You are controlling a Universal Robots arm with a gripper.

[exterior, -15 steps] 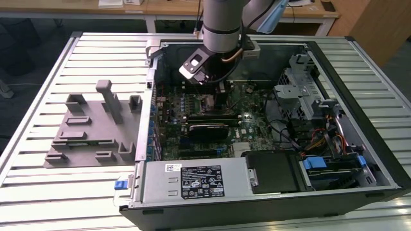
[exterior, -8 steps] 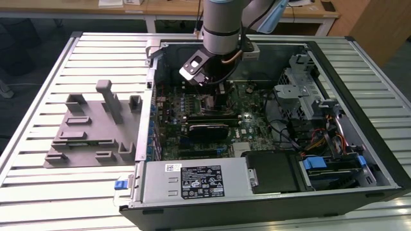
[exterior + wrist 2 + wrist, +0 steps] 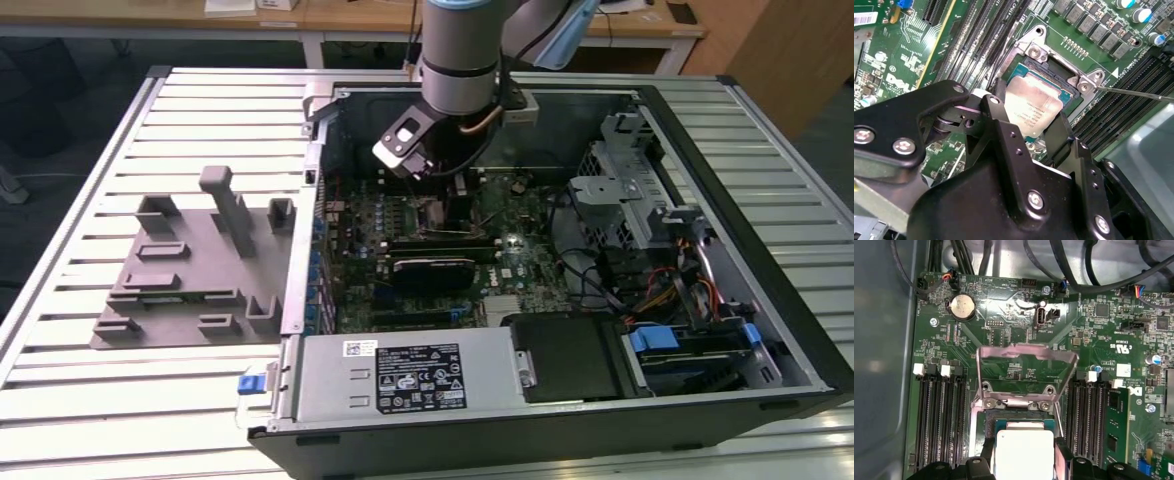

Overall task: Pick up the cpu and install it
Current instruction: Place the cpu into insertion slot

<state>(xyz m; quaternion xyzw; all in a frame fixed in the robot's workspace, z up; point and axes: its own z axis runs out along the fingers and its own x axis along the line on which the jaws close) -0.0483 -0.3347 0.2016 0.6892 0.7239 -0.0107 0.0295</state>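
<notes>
Slatted metal table [image 3: 94, 400]; wooden desks [image 3: 360, 13] behind.

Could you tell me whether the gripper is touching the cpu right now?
Touching. In the first wrist view the gripper has its black fingers flush against two opposite edges of the cpu, with no gap on either side.

the cpu [image 3: 1034, 107] sits in the claw [image 3: 1029, 119], over the socket [image 3: 1051, 67] on the motherboard [image 3: 1004, 335], inside the case [image 3: 534, 440].
</notes>
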